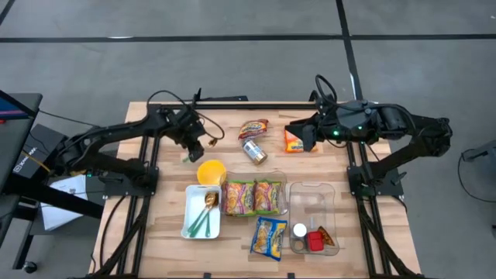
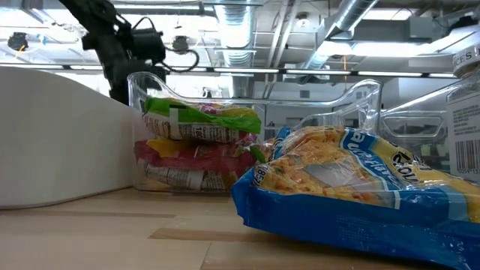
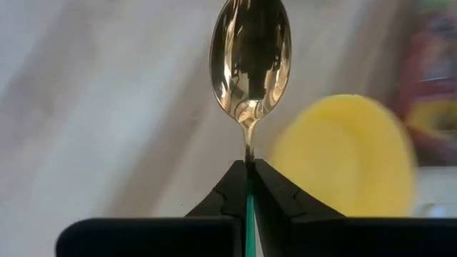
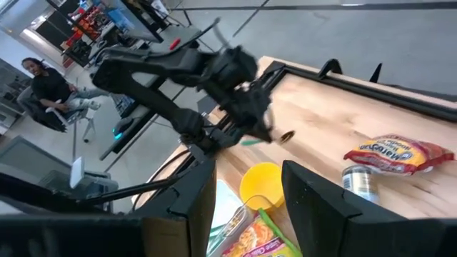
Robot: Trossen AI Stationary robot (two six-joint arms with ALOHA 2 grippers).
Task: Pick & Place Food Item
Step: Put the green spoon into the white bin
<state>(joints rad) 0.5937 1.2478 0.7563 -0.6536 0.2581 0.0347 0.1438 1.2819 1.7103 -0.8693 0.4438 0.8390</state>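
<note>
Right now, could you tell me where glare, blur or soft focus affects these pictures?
Left wrist view: the spoon held in the left gripper is sharp and mirrors its surroundings, while the yellow bowl behind is blurred. Low view: the blue noodle packet up close is soft; ceiling lights glare. Right wrist view: the left arm is motion-smeared.

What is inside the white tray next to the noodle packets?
In the white tray lie green-handled utensils. Their far ends are gold spoon heads.
</note>
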